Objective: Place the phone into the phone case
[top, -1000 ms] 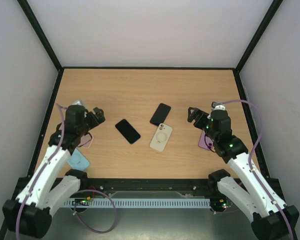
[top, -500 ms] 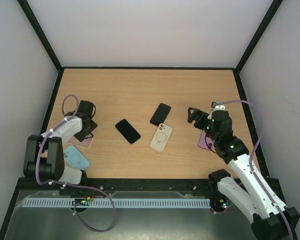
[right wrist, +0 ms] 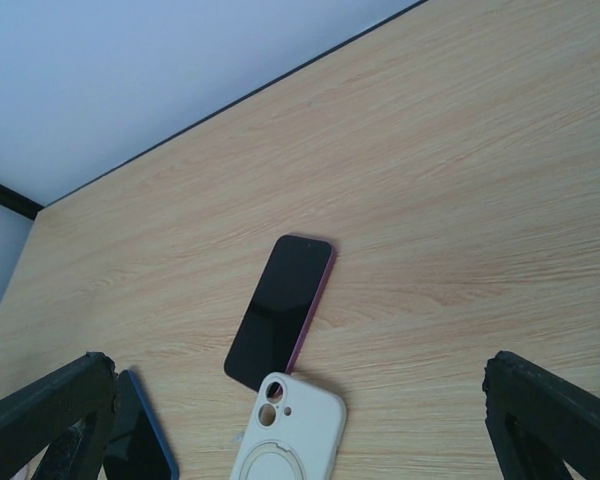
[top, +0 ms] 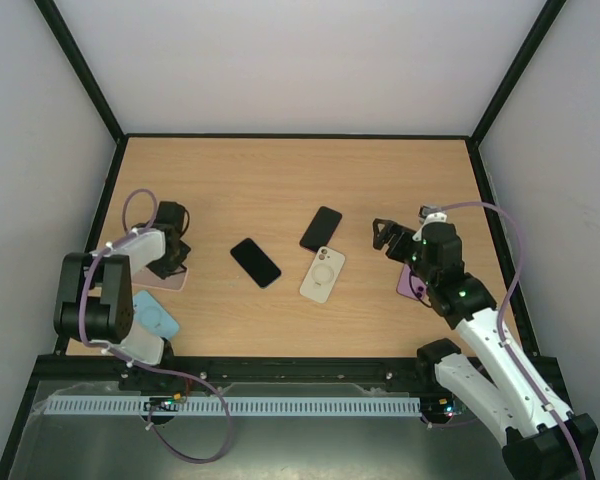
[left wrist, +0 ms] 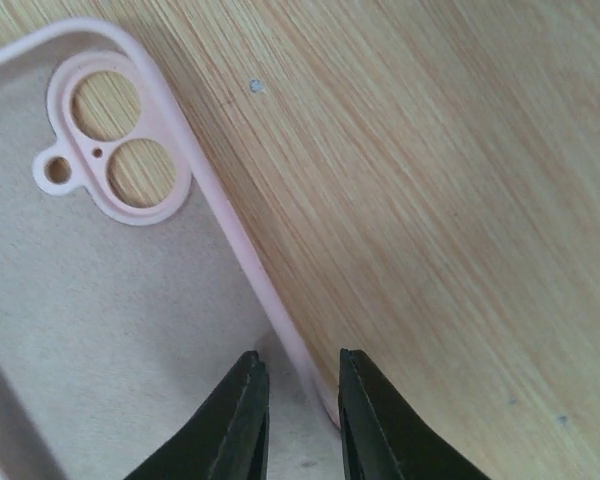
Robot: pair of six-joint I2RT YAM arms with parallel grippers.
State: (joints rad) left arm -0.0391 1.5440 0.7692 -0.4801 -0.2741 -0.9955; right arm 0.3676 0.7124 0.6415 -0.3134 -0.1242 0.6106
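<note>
At the left of the top view, the left jaws stand narrow astride the rim of the pink phone case (left wrist: 130, 300) on the bench (top: 280, 180); whether they pinch it I cannot tell. The right jaws gape wide and empty. A dark phone (top: 255, 262) lies mid-frame.

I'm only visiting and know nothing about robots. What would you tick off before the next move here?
1. Fingers of left gripper straddle the pink case rim: ok.
2. Rim firmly pinched: cannot tell.
3. Pink case lies inside up and empty: ok.
4. Right gripper open, holding nothing: ok.
5. Blue-edged phone and pink-edged phone lie free on the table: ok.
</note>
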